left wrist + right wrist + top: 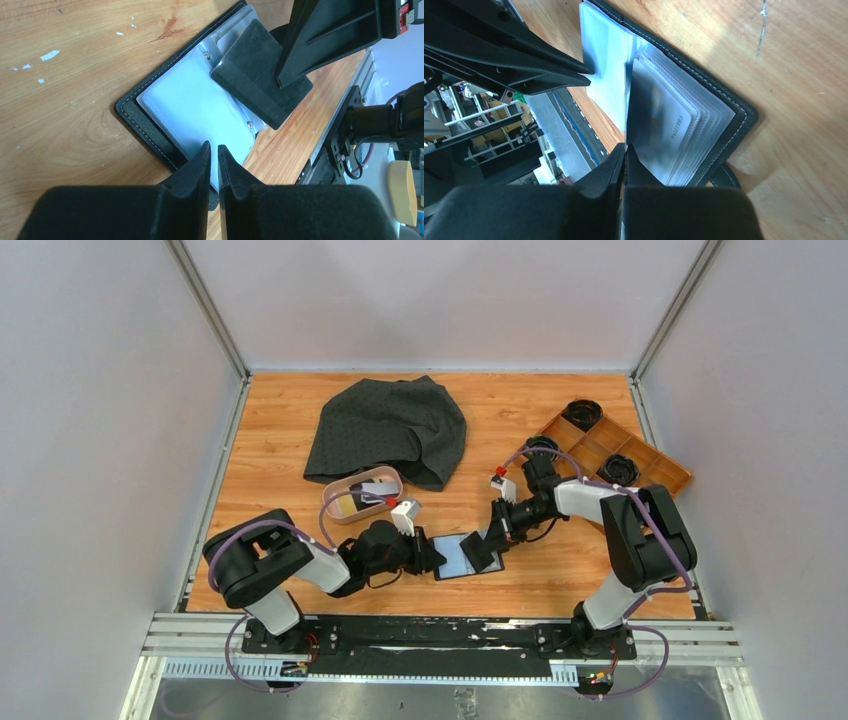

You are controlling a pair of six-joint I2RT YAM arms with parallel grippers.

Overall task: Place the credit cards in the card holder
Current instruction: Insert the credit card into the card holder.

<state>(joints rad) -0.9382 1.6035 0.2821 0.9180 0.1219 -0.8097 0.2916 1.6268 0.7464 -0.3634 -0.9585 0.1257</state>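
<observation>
Nearest the bases, both grippers meet over the card holder (455,558), which lies open on the wooden table (270,440), covers down and clear sleeves up.

Left gripper (213,146): the jaws are drawn almost together with only a slit between them. The tips sit at the near edge of the left-hand sleeve. Whether that sleeve is actually caught cannot be told from this angle. No card is seen in this gripper.

Right gripper (624,146): the jaws are pressed together, pinching a black card above the open holder. Beside that card, the right-hand stack shows one lettered card (664,125) already seated in a pocket.

Farther back, the remaining credit cards (378,487) lie in the pink dish (328,508), apart from the holder. Beyond it lies a dark cloth (390,425), and at the far right a wooden compartment tray (640,455).

Assessment: the step in hand is parting the sleeves to expose a pocket, and a black card is in transit. The next move calls for one gripper to hold the pocket mouth open while the other slides in the black card it already holds. That card should go in edge-first, square to the opening.
</observation>
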